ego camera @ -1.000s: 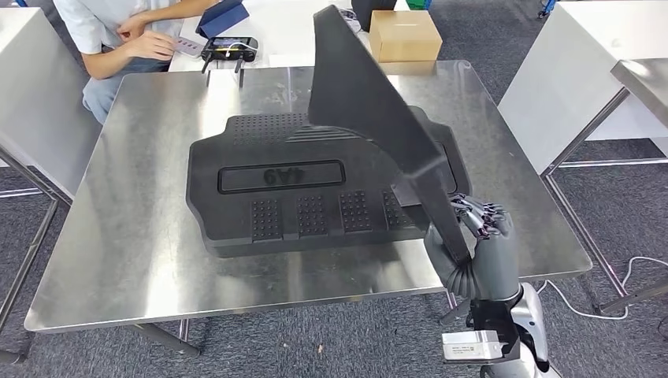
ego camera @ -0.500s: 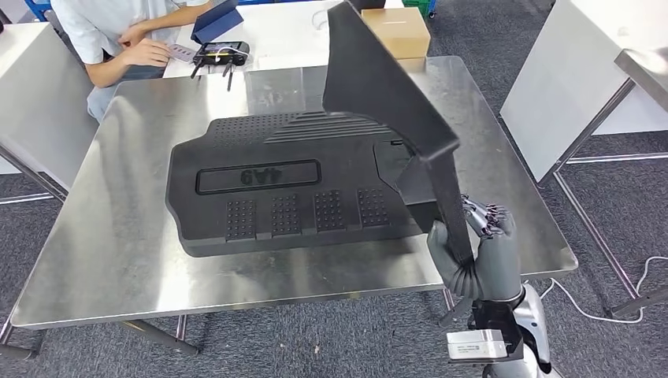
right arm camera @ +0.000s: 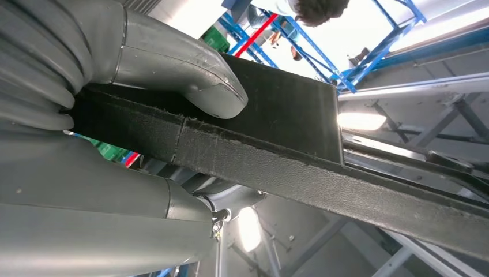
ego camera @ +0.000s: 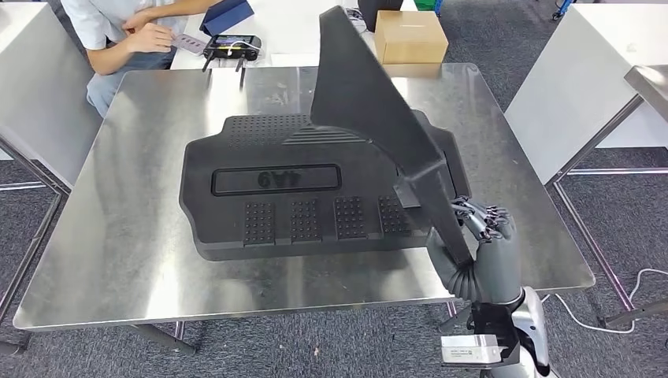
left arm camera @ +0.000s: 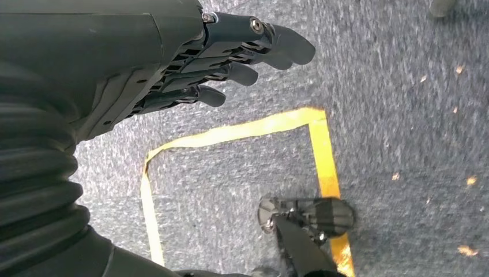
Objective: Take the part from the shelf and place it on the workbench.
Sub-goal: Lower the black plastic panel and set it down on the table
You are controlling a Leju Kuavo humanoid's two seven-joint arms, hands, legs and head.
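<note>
Above the workbench (ego camera: 118, 236), right hand (ego camera: 476, 252) grips upright part (ego camera: 370, 118).

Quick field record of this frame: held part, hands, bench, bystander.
held_part: black moulded panel with a rim, upright and tilted, above the table
right_hand: right hand grips the panel's lower end, thumb pressed on its face
left_hand: left hand holds nothing, fingers apart, above grey carpet
bench: steel table bearing a large black moulded mat
bystander: person seated at the far corner
</note>
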